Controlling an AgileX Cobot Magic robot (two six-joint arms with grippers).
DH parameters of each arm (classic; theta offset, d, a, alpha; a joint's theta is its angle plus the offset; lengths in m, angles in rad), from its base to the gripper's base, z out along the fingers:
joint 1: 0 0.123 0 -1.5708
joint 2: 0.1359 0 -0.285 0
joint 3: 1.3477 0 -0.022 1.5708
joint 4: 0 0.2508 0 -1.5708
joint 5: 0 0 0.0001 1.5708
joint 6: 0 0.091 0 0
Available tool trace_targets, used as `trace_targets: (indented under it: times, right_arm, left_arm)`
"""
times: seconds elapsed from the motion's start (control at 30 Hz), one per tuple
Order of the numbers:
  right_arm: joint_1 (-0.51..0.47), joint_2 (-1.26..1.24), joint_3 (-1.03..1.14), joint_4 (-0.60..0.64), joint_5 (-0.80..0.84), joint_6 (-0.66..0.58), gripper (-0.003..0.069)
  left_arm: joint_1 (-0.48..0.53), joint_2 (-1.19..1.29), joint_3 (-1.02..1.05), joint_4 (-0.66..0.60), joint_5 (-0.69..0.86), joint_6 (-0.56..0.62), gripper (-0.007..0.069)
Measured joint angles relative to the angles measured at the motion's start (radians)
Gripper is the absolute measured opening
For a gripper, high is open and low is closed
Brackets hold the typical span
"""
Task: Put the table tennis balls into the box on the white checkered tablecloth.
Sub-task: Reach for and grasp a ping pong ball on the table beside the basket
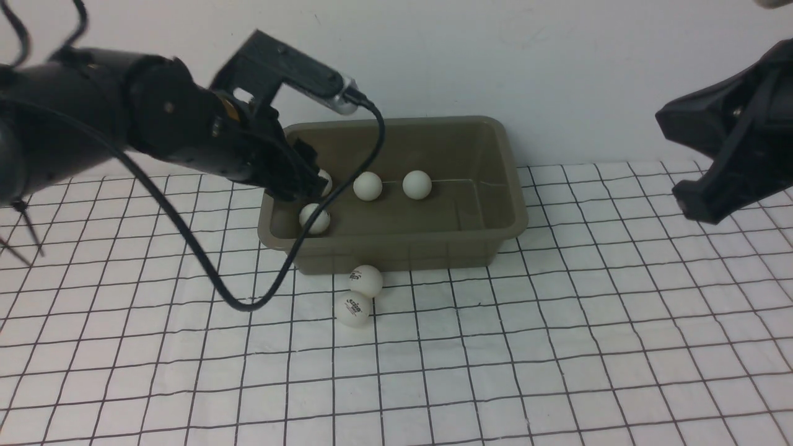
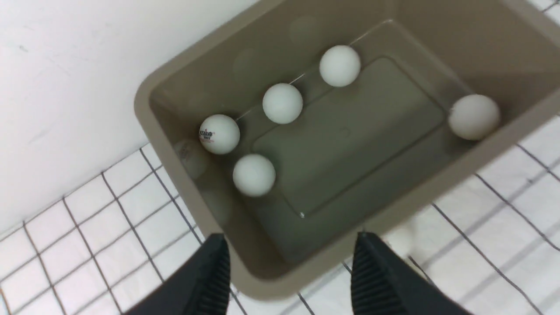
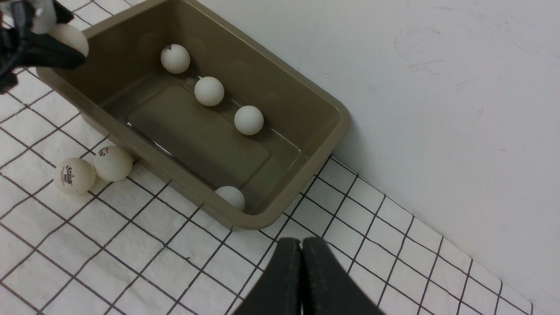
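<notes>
On the white checkered tablecloth (image 1: 557,347) the box (image 1: 396,251) stands by the wall. The left gripper (image 2: 291,238) hangs over its left end, fingers spread, apparently empty. The right gripper (image 3: 302,240) has its fingers pressed together. Several table tennis balls (image 1: 368,186) lie inside, two outside by its near wall.

Balls (image 1: 367,186) are matte, box (image 1: 396,255) smooth plastic, tablecloth (image 1: 557,341) slightly wrinkled cloth.

Small dark-and-red logo printed on one table tennis ball (image 2: 218,134) inside box (image 2: 407,26): lettering too blurred to read. Similar logos on outer ball (image 3: 74,175) and adjoining ball (image 3: 113,163) on tablecloth (image 3: 175,245) beside box: also illegible.
</notes>
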Motion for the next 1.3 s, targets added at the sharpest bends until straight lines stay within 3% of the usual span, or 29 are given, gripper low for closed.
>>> trace_targets:
  times: [0.17,0.33,0.53,0.7,1.0,1.17,1.3]
  right_arm:
    - [0.000,0.000,0.000,0.000,0.005,0.000,-0.0015]
    - [0.000,0.000,0.000,0.000,0.010,0.000,-0.0015]
    - [0.000,0.000,0.000,0.001,0.010,0.000,-0.0015]
    - [0.000,0.000,0.000,0.001,0.010,0.000,-0.0015]
    - [0.000,0.000,0.000,0.001,-0.008,0.000,-0.0015]
    - [0.000,0.000,0.000,0.001,-0.009,0.000,-0.0015]
    - [0.000,0.000,0.000,0.000,-0.009,0.000,-0.0015]
  left_arm:
    - [0.000,-0.083,0.085,-0.139,0.109,0.026,0.0331]
    - [-0.001,-0.117,0.240,-0.342,0.101,0.182,0.0331]
    - [-0.002,-0.124,0.459,-0.582,-0.083,0.462,0.0331]
    - [-0.002,-0.124,0.585,-0.904,-0.283,0.736,0.0331]
    - [-0.002,-0.001,0.614,-1.465,-0.313,1.284,0.0334]
    - [-0.002,0.109,0.614,-1.587,-0.287,1.513,0.0413]
    - [-0.002,0.170,0.614,-1.598,-0.264,1.596,0.0519]
